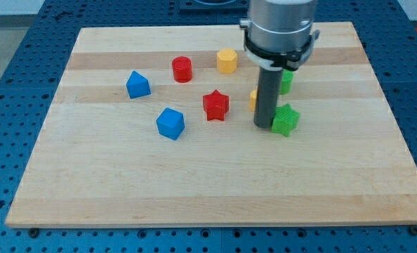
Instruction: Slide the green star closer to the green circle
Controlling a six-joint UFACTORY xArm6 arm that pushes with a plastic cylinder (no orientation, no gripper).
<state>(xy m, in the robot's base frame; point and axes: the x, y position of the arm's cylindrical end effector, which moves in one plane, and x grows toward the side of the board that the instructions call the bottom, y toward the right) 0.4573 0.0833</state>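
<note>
My tip has no fingers to open or shut and touches the left side of the green star, so next it should push the star far, toward the green circle just behind.

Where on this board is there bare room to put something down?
The whole strip along the board at the view's bottom, below the blue cube and green star, is bare. So is the view's right edge. It's crowded around my tip, just left of the star, near the red star.
</note>
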